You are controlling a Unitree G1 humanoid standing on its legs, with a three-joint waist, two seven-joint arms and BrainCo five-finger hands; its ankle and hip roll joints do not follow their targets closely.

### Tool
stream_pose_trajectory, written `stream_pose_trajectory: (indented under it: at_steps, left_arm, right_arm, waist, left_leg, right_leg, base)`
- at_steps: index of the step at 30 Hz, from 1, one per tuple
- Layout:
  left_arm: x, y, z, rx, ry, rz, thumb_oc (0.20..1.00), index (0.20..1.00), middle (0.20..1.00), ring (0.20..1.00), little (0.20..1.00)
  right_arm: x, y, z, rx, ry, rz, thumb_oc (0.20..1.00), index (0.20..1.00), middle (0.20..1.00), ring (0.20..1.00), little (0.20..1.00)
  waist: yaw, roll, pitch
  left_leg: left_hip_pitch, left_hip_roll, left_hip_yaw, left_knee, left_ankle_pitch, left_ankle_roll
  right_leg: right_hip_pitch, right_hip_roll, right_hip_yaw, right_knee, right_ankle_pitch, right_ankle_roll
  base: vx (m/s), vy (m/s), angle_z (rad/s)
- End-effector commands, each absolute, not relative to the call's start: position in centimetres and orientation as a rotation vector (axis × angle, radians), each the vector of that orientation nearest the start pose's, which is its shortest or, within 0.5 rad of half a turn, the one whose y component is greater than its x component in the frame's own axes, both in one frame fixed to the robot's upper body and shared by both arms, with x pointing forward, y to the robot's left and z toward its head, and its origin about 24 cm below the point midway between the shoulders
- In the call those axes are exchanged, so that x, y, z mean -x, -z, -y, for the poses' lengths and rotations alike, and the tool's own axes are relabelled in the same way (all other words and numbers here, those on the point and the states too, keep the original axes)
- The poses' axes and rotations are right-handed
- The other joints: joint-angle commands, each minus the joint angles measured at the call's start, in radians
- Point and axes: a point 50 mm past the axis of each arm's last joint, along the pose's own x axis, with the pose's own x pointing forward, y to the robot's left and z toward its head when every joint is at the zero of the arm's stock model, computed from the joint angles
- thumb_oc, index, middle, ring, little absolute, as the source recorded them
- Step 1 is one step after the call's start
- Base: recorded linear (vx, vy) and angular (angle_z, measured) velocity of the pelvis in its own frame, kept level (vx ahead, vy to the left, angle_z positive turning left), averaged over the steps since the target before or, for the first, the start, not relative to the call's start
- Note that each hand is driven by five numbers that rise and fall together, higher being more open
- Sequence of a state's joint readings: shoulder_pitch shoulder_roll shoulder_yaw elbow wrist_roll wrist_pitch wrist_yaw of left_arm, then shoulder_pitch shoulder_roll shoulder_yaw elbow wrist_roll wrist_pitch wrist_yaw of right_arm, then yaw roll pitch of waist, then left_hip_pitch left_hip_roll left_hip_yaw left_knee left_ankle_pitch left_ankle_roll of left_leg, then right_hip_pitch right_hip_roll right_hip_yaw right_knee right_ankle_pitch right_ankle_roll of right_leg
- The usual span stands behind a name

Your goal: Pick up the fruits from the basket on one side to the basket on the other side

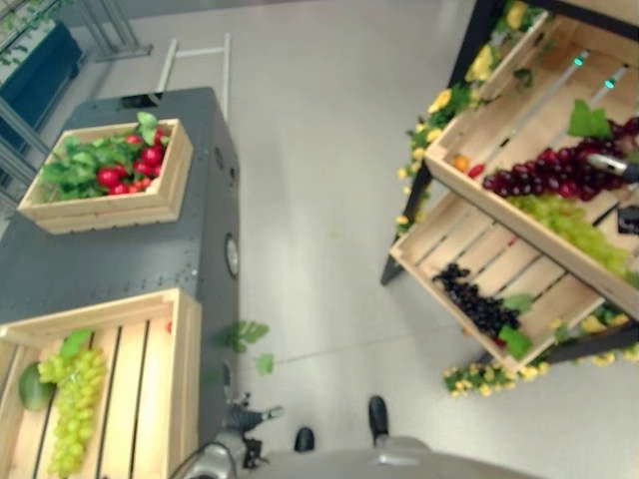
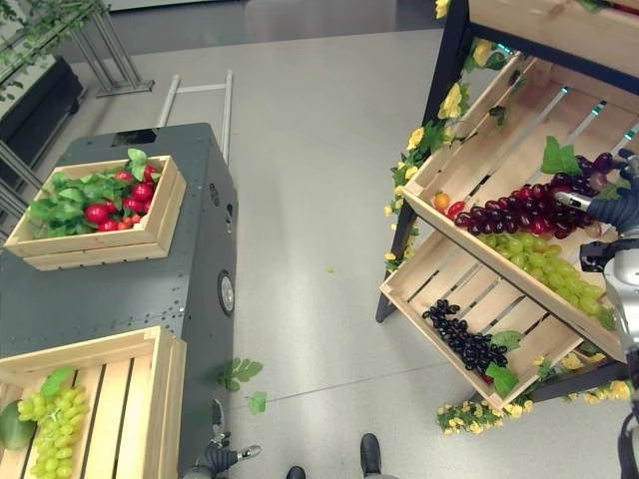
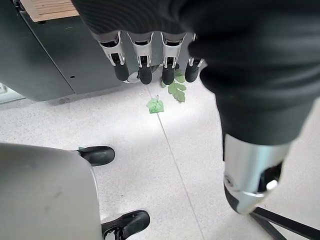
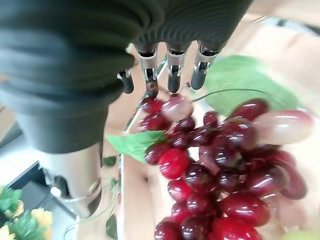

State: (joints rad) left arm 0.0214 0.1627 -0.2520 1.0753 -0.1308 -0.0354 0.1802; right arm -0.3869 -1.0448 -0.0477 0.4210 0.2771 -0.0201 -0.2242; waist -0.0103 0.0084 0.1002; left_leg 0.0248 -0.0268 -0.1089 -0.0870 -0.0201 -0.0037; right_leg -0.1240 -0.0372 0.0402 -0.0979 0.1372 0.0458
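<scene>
A bunch of dark red grapes (image 1: 544,172) lies in the upper wooden crate (image 2: 469,150) of the slanted shelf on the right. My right hand (image 2: 604,208) reaches in from the right to the far end of that bunch. In the right wrist view its fingers (image 4: 172,65) are straight and spread just over the red grapes (image 4: 210,165), with the thumb apart and nothing held. On the left, the near crate (image 1: 185,369) on the grey cabinet holds green grapes (image 1: 70,399). My left hand (image 3: 145,60) hangs low beside the cabinet, with straight fingers.
Green grapes (image 2: 544,261) lie beside the red bunch, and a bunch of black grapes (image 1: 479,299) lies in the lower shelf crate. A far crate (image 1: 170,190) on the cabinet holds red fruits (image 1: 125,165) and leaves. Yellow flowers (image 1: 484,377) trim the shelf. Loose leaves (image 3: 170,90) lie on the floor between the two sides.
</scene>
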Motion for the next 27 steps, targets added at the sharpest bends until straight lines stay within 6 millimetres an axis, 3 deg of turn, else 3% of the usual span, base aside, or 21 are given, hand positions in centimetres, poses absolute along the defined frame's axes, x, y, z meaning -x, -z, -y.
stream_pose_trajectory:
  at_steps: [1,17,27]
  left_arm:
    - [-8.7,16.5,-20.3,-0.336,-0.07,-1.153,1.0,1.0,1.0,1.0,1.0]
    - [-8.4,16.5,-20.4,-0.325,-0.071,-1.158,1.0,1.0,1.0,1.0,1.0]
    - [-9.0,16.3,-20.4,-0.342,-0.071,-1.139,1.0,1.0,1.0,1.0,1.0]
  right_arm:
    - [-27.8,-23.3,36.5,0.696,0.498,0.344,1.0,1.0,1.0,1.0,1.0]
    - [-26.2,-21.7,31.6,0.538,0.288,0.487,1.0,1.0,1.0,1.0,1.0]
    - [-24.3,-21.7,26.9,0.404,0.072,0.631,1.0,1.0,1.0,1.0,1.0]
  waist:
    - [0.03,-0.068,-0.034]
    - [0.029,-0.074,-0.046]
    - [0.024,-0.077,-0.048]
  left_leg:
    - [-0.062,-0.045,-0.03,0.0,-0.014,0.001]
    - [-0.05,-0.047,-0.037,0.0,-0.021,0.007]
    - [-0.048,-0.05,-0.038,0.0,-0.024,0.011]
  right_leg:
    - [0.109,0.042,-0.021,0.011,-0.19,0.034]
    - [0.114,0.042,-0.018,0.011,-0.192,0.032]
    - [0.116,0.041,-0.015,0.011,-0.192,0.031]
  base:
    - [0.0,0.0,0.0]
    - [0.0,0.0,-0.01]
    - [0.0,0.0,0.0]
